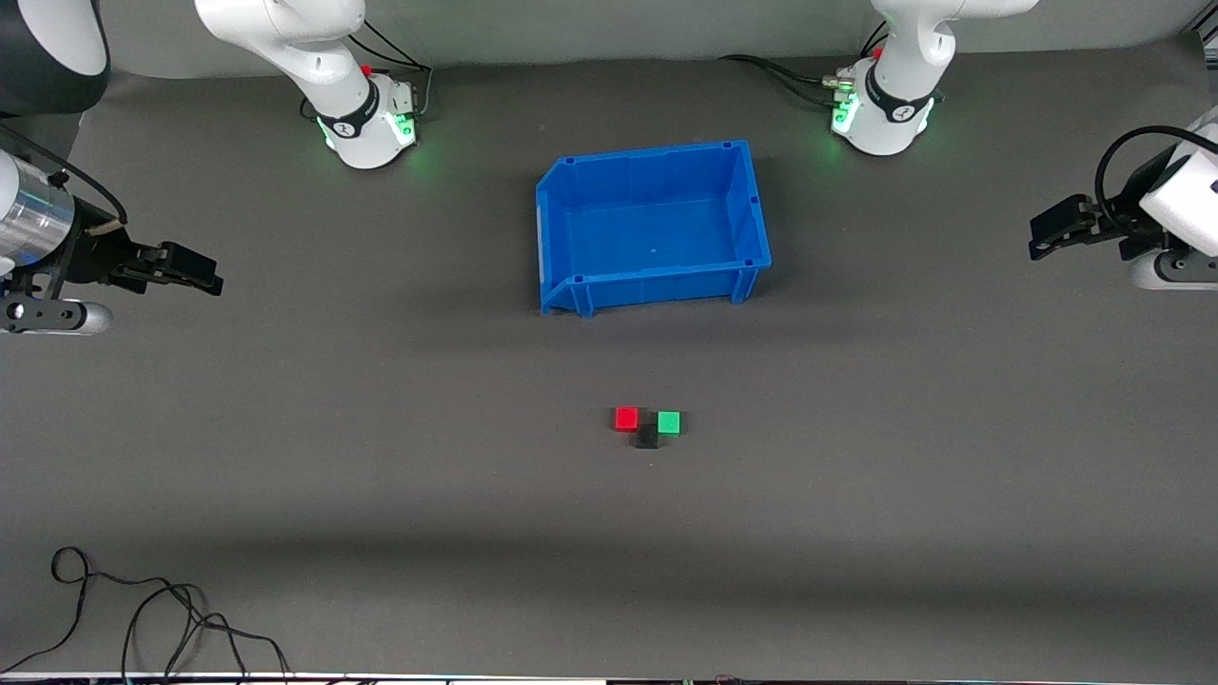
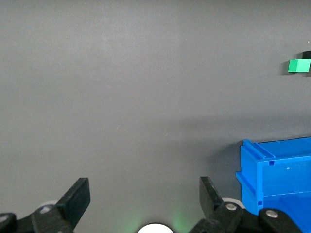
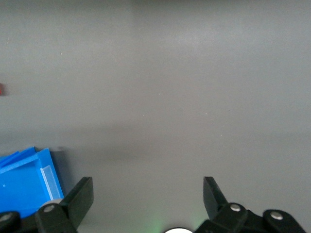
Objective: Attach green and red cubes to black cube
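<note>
Fingers (image 2: pixel 77 199) spread; matte black cube (image 1: pixel 648 437) square-edged.

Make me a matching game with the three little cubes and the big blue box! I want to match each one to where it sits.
Things:
1. red cube
2. green cube
3. black cube
4. blue bin

Places:
A. nearest the front camera, tucked between the two coloured cubes
B. close to the robots' bases, mid-table
C. by the black cube, toward the left arm's end
D. by the black cube, toward the right arm's end

Pairs: 1-D, 2-C, 3-A, 4-B
</note>
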